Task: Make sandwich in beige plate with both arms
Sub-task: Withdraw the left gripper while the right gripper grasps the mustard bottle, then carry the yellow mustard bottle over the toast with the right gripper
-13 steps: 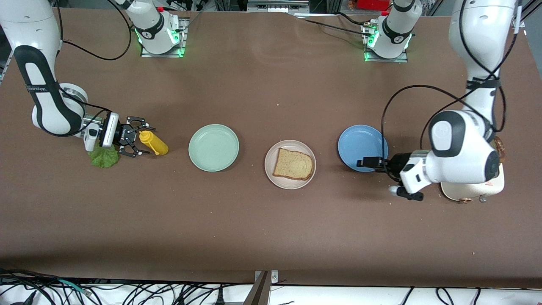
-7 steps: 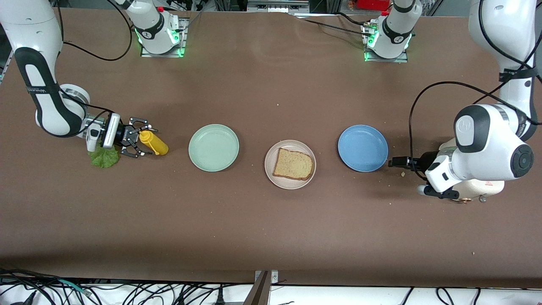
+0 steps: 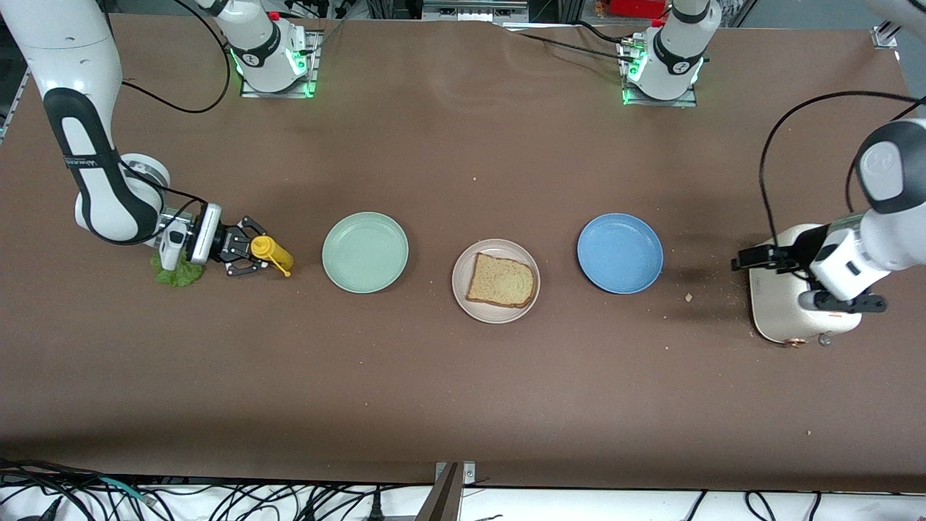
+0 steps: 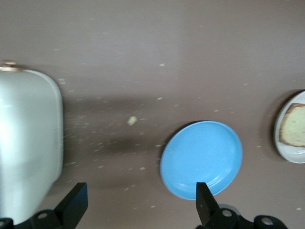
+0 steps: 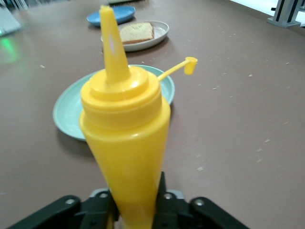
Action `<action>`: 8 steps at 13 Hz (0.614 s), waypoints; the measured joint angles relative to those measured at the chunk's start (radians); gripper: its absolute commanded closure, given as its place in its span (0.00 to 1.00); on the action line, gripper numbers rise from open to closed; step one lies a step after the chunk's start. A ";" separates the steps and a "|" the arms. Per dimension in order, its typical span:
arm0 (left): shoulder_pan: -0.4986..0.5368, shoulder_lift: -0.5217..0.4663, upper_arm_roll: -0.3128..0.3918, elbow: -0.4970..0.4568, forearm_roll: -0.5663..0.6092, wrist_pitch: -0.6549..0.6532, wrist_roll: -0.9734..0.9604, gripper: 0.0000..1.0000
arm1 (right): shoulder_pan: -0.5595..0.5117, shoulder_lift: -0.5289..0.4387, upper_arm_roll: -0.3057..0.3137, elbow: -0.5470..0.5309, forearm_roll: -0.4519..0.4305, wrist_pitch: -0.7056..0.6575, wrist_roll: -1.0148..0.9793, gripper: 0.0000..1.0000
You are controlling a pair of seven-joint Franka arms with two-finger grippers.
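1. The right gripper (image 3: 255, 257) was seen closed on the yellow bottle (image 3: 271, 251) at the right arm's end of the desk (image 3: 463, 391); in the right wrist view the bottle (image 5: 125, 138) stood clamped between the fingers (image 5: 102, 210), with its small cap hanging loose on a tether.
2. The lettuce (image 3: 176, 273) lay on the desk under the right wrist, untouched.
3. The beige plate (image 3: 496, 312) sat mid-desk, one toast slice (image 3: 502, 281) lying on it; seen from the front camera, the green plate (image 3: 364, 252) lay at the beige plate's ten o'clock and the blue plate (image 3: 620, 252) at its two o'clock.
4. The left gripper (image 3: 756, 258) was held wide open and empty over the toaster (image 3: 785, 318), at the left arm's end.
5. For a clean step, the bottle should probably be lifted straight up, kept from slipping, and carried over the green plate to the toast.
6. A firm but not crushing grip was judged wise, as the nozzle was uncapped and sauce could squirt early.
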 measured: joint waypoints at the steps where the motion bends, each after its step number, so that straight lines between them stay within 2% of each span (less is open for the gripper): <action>1: 0.001 -0.028 -0.003 -0.011 0.026 -0.001 -0.048 0.00 | 0.031 -0.003 0.000 0.020 -0.014 0.052 0.002 1.00; 3: -0.004 -0.068 -0.024 -0.022 0.046 -0.013 -0.121 0.00 | 0.106 -0.017 0.000 0.057 -0.097 0.155 0.085 1.00; 5: -0.008 -0.101 -0.056 -0.023 0.118 -0.056 -0.143 0.00 | 0.185 -0.032 0.000 0.092 -0.199 0.224 0.232 1.00; 8: -0.010 -0.170 -0.091 -0.023 0.174 -0.144 -0.157 0.00 | 0.273 -0.045 0.000 0.152 -0.370 0.259 0.479 1.00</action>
